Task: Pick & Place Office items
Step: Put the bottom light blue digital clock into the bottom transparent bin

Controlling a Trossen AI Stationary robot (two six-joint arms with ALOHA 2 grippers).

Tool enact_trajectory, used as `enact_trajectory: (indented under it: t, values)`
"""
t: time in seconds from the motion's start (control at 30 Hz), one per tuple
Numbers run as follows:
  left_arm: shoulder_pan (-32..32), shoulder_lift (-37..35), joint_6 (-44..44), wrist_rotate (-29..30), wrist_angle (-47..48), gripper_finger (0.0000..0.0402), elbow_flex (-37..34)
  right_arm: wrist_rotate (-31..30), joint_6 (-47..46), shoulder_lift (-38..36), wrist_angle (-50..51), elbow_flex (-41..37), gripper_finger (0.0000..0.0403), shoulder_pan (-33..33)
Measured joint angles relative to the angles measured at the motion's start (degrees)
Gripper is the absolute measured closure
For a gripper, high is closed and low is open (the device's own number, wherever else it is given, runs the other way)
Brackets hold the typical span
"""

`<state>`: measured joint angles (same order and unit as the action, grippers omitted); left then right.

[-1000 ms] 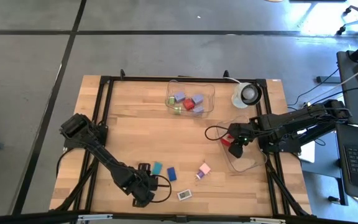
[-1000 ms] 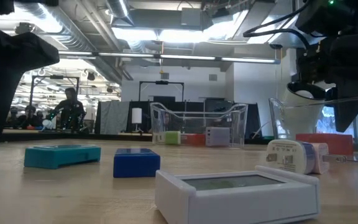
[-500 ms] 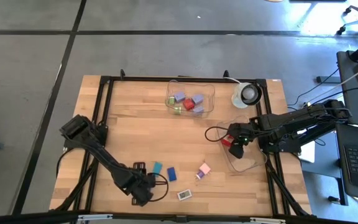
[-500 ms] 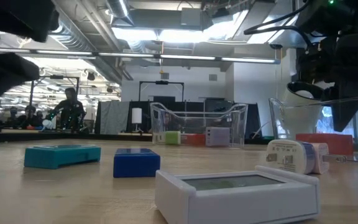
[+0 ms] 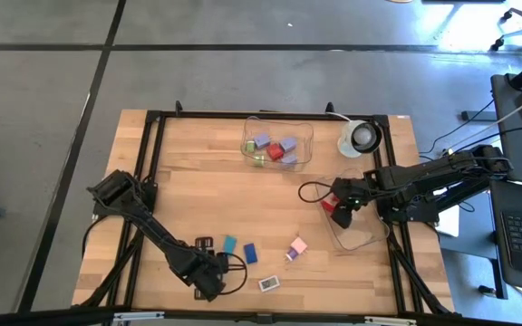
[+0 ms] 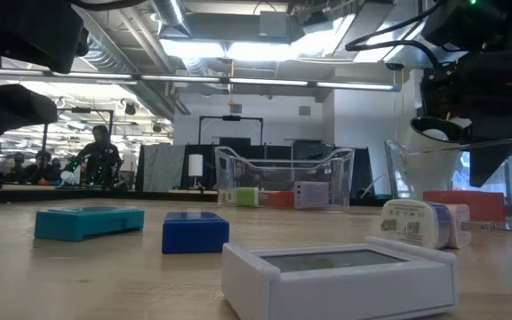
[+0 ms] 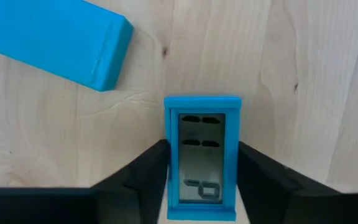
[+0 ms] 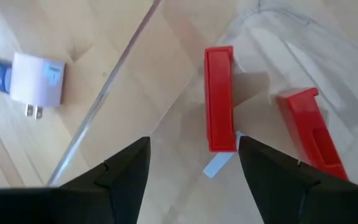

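Left wrist view: I see the left gripper (image 7: 202, 171) pinching a small blue piece (image 7: 202, 155) flat on the table (image 7: 303, 74), near its front edge. Right gripper (image 8: 191, 168) hangs spread over red pieces (image 8: 219, 99) in a clear tub (image 5: 356, 237).

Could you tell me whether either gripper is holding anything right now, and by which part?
The left gripper clamps the small blue piece by its two long sides. The right gripper, open above the clear tub, holds nothing.
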<state>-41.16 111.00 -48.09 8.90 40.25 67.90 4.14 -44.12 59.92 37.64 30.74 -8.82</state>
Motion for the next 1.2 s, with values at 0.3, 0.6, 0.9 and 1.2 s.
enact_trajectory:
  t: [0.3,0.6,0.9,1.2]
  values:
    - [0.1,0.8,-4.0,5.2,-0.1,0.0262,5.0,0.0,-5.3,0.0,-2.3,0.0,0.0154,0.0]
    - [1.6,0.6,4.7,20.3,0.1,0.0263,11.3,3.4,-12.7,0.0,-8.1,0.0,0.0154,0.0]
    - [5.8,0.5,19.0,23.5,0.2,0.0263,15.4,2.9,-17.8,0.0,-19.2,0.0,0.0154,0.0]
    - [11.9,0.4,23.4,31.7,0.2,0.0263,15.7,-2.6,-18.2,0.0,-36.2,0.0,0.0154,0.0]
